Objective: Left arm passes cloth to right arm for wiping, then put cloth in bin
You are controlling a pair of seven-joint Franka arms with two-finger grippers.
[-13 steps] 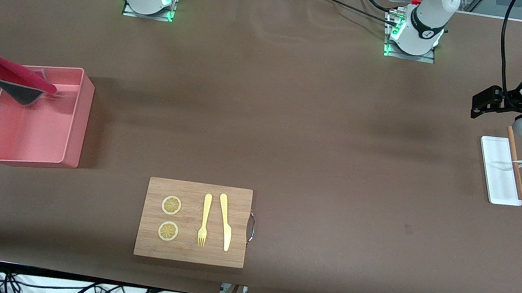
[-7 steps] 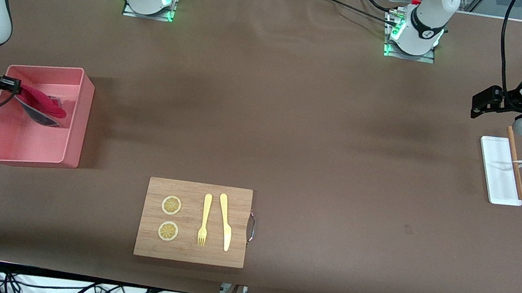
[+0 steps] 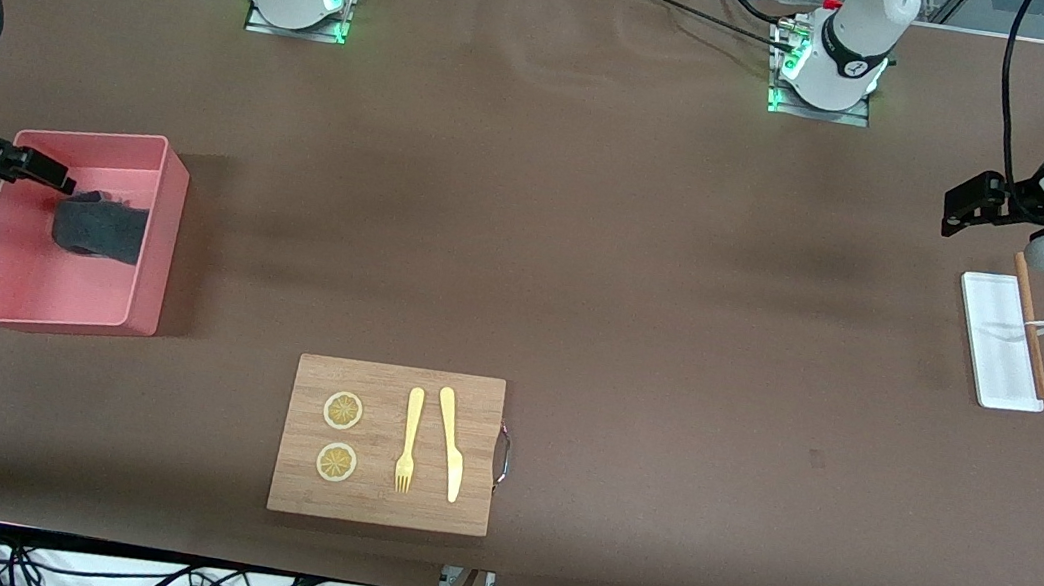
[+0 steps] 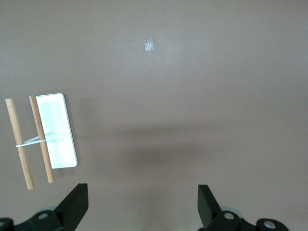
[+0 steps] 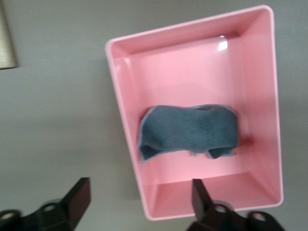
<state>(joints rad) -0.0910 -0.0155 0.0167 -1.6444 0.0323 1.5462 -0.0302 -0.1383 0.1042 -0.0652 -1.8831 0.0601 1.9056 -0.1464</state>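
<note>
The cloth [image 3: 99,225] lies crumpled in the pink bin [image 3: 160,245], dark grey face up, against the wall toward the left arm's end. The right wrist view shows it [image 5: 187,131] loose on the floor of the bin [image 5: 120,110]. My right gripper [image 3: 52,173] is open and empty over the bin's edge, high above the cloth; in its own view the gripper [image 5: 140,187] has its jaws wide apart. My left gripper [image 3: 962,205] waits open and empty over the table beside the white tray, and in its wrist view the gripper [image 4: 143,191] has only bare table between its jaws.
A wooden cutting board [image 3: 387,444] with two lemon slices, a yellow fork and a yellow knife lies near the front edge. A small white tray [image 3: 1000,341] with two wooden sticks [image 3: 1030,325] lies at the left arm's end; the tray also shows in the left wrist view [image 4: 57,130].
My right gripper lowered the cloth into the bin and let it go. The cloth now lies grey face up. The left arm has not moved.
</note>
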